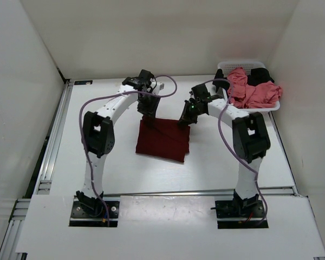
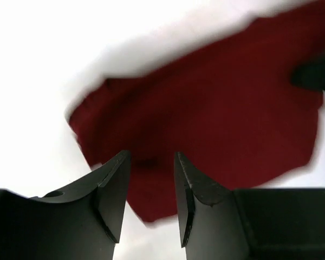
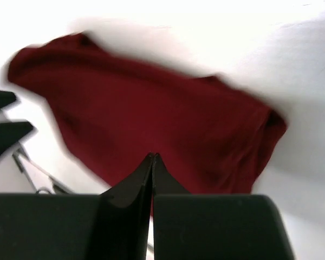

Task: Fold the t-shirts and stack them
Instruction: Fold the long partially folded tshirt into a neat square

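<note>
T-shirt (image 1: 163, 140) maroon, folded on table (image 1: 124, 173) | left fingers (image 2: 111, 187) apart, empty | right fingers (image 3: 134, 187) closed

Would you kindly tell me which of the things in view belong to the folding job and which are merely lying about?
Belong to the job:
- maroon t-shirt, lying on the table
- pink t-shirt, in the white basket
- black t-shirt, in the same basket

Just lying about:
- the white basket itself
</note>
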`<state>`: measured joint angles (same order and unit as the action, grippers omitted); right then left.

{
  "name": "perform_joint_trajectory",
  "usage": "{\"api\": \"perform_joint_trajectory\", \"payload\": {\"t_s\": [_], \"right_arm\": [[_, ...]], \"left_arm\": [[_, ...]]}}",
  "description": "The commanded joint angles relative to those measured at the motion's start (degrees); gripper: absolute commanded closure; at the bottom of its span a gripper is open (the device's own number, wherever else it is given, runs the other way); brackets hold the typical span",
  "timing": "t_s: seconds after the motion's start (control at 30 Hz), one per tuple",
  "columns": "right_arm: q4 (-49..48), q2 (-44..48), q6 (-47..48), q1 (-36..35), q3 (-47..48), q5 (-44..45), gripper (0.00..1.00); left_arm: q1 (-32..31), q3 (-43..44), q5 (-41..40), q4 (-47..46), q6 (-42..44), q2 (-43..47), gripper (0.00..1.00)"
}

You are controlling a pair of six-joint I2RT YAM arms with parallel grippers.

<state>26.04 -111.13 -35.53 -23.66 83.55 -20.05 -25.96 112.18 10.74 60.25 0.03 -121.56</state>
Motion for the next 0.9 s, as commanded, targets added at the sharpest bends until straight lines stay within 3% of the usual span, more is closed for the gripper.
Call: {"api": "perform_joint_trajectory", "payload": {"t_s": [0.0,0.13,0.3,0.43,0.53,0.57,0.67,0.87], "right_arm": [[-2.6,-6.3,-3.6,1.0,2.6,-0.2,1.00],[-2.6,-8.4,-4.6,1.5,5.0,1.8,1.00],[-2.6,-12.4,-6.3,3.4,8.6,4.1,1.00],[-2.6,-13.1,-5.6,3.9,9.6,3.4,1.00],[-2.6,-10.4,-2.9,3.9,10.9,0.6,0.84],[-1.9,-8.4,-2.0,3.9,10.9,-0.2,0.66],[1.2,-2.3,0.9,2.2,12.3,2.0,0.53],[4.5,11.3,2.2,2.2,1.7,7.4,0.49]], "left_arm": [[1.9,5.1,-2.7,-0.9,0.0,-5.2,0.51],[2.9,6.2,-4.2,-1.0,0.0,-8.9,0.51],[4.3,8.4,-5.5,-3.9,0.0,-12.2,0.36],[4.3,10.0,-4.9,-3.9,0.0,-11.5,0.29],[4.9,6.0,-4.2,-5.9,0.0,-4.6,0.16],[5.4,4.2,-4.2,-7.2,0.0,-2.6,0.00],[5.4,0.8,-0.1,-7.2,0.0,5.3,0.00],[5.9,-18.4,6.5,-7.7,0.0,14.9,0.00]]}}
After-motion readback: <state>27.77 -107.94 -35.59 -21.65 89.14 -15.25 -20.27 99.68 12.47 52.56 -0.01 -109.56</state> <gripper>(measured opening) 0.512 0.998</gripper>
